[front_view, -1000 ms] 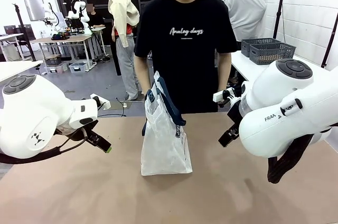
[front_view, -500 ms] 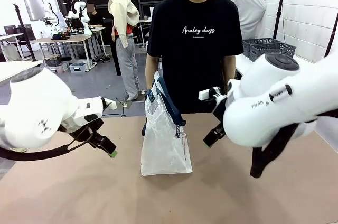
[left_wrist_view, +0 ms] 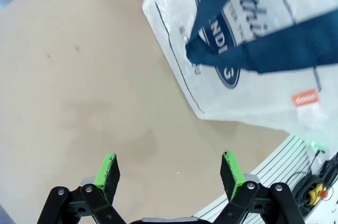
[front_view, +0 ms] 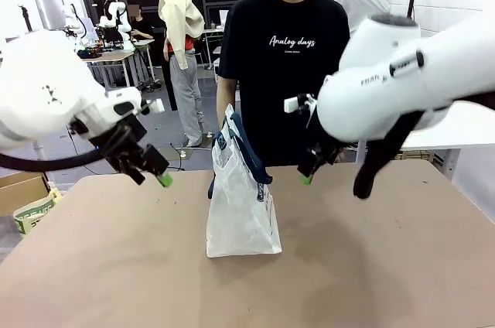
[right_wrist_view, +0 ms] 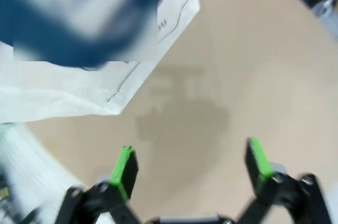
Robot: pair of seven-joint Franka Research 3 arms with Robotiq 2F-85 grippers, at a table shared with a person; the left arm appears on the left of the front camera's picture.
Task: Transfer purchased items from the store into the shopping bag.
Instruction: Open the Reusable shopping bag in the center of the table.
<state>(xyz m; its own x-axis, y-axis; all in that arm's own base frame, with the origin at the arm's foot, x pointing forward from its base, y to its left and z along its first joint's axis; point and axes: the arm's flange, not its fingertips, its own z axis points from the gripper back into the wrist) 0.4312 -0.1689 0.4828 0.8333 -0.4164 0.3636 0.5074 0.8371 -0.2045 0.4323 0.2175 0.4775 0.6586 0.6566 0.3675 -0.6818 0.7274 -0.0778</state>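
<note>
The shopping bag, translucent white with navy handles and an oval logo, stands upright mid-table. Up close, the bag shows a red tag. My left gripper hovers left of the bag, above the table. It is open, with bare tabletop between its green pads. My right gripper hangs right of the bag near the far edge, also open over bare table, with the bag blurred ahead. The dark grey basket and the purchased items are out of view.
A person in a black T-shirt stands at the far edge right behind the bag, arms down. The brown tabletop spreads on both sides. A cardboard box sits off the table's left edge.
Both arms have lifted and swung inward toward the bag and the far edge. The bag has stayed put. The person has shifted slightly right.
</note>
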